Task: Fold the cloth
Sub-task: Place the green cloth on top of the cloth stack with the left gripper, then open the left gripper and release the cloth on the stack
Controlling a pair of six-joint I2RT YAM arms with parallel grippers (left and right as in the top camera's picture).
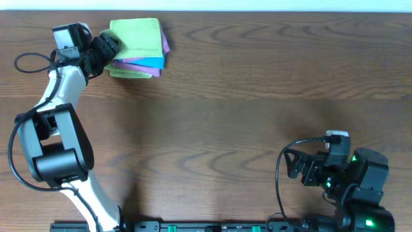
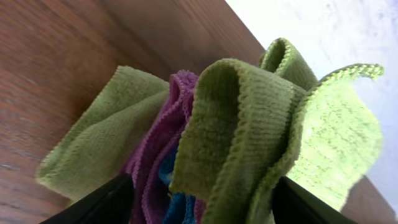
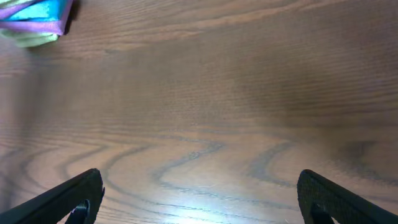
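Cloths beneath the cloth crowd left gripper's spread jaws; right gripper gapes.

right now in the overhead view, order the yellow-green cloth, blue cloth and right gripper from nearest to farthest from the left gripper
1. yellow-green cloth: top layer, at the left gripper's jaws.
2. blue cloth: a lower layer, its edge peeking out just below in the view.
3. right gripper: far off, lower right of the view.

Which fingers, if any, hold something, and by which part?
The right fingers hold nothing. The left fingers stand apart around a bunched edge of the cloth; a grip cannot be told.
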